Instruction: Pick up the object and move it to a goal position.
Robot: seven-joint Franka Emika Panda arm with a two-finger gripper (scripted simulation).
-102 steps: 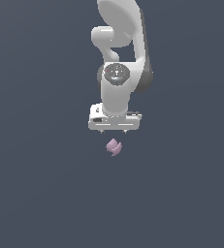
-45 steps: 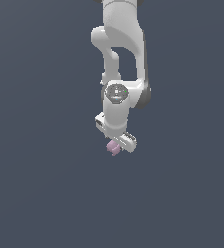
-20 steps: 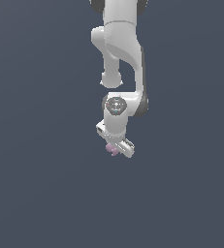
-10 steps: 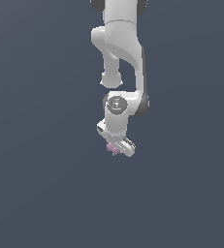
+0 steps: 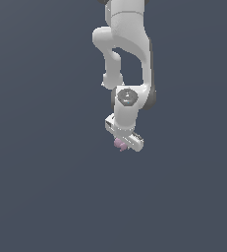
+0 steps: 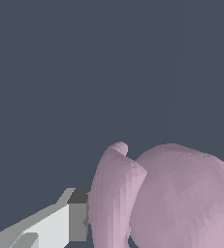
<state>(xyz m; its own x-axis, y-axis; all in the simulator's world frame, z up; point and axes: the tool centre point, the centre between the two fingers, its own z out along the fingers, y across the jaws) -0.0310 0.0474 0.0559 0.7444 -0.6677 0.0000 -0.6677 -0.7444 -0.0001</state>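
Note:
The object (image 5: 119, 143) is a tiny pale pink-lilac lobed piece, mostly covered by the white gripper hand. My gripper (image 5: 125, 142) hangs tilted from the white arm in the middle of the exterior view and is shut on the object. In the wrist view the object (image 6: 167, 198) fills the near field. One white finger (image 6: 50, 226) presses its dark pad against the object's side. The other finger is hidden behind the object.
A flat dark grey-blue surface (image 5: 41, 187) fills the rest of both views. The white arm (image 5: 127, 44) rises above the gripper to the frame's upper edge.
Over the last second the gripper has moved slightly up and toward the exterior view's right, with the object in it. Earlier it stood open above the object, then came down and turned over it.

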